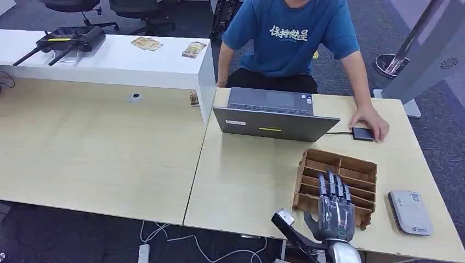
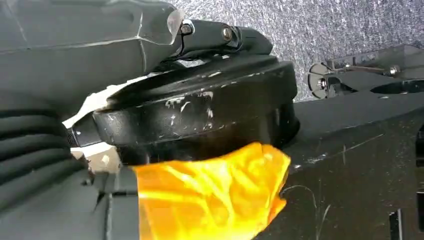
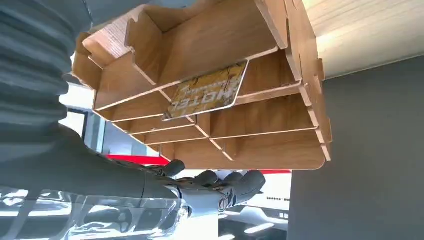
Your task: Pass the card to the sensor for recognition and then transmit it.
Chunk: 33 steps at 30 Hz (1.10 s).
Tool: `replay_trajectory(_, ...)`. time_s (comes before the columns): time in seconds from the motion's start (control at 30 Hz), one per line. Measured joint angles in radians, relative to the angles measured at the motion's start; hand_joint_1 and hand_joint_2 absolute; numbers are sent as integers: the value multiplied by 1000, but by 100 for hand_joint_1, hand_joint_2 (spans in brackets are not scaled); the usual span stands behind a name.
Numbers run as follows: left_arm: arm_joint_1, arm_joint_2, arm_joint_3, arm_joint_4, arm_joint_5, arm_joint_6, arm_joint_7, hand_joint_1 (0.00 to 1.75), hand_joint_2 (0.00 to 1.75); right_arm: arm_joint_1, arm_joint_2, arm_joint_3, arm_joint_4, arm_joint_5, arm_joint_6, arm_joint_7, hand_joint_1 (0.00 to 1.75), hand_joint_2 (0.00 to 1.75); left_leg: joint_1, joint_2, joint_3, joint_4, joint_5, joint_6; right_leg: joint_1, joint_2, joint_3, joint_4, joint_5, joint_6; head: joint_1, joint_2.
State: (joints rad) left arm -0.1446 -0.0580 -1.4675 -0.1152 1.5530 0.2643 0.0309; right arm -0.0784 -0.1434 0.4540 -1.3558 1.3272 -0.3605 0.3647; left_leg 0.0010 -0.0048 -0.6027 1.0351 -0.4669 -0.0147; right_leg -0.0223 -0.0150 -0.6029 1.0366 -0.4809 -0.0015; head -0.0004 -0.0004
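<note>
A yellowish card (image 3: 207,91) with printed lettering stands in one slot of the brown wooden rack (image 3: 260,125). In the head view the rack (image 1: 359,170) lies on the right table, and my right hand (image 1: 334,205) hovers over its near edge with fingers straight and apart, holding nothing. The right wrist view shows those fingers (image 3: 220,184) stretched out beside the rack, apart from the card. A grey-white sensor box (image 1: 410,212) lies to the right of the rack. The ribbed cover of my left hand (image 2: 30,150) shows at my side, its fingers hidden.
A person in a blue shirt (image 1: 290,38) sits behind an open laptop (image 1: 274,115), one hand (image 1: 372,121) resting on a small black device (image 1: 362,133). A white counter (image 1: 109,57) with a controller and two cards stands at the back left. The left table (image 1: 93,148) is bare.
</note>
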Motion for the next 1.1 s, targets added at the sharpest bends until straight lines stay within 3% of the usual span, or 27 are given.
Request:
replay_trajectory(0.57,-9,0,0,0,4,-1,0,0,175,-6,-5,-7,3,46,16,36,0,175,0,0,0,0,0,0,0,0,0,0,0,0,0,0)
replay_trajectory(1.1,-9,-1,0,0,8,0,-2,0,175,7,-23,-11,-10,-1,48,20,0,175,0,0,0,0,0,0,0,0,0,0,0,0,0,0)
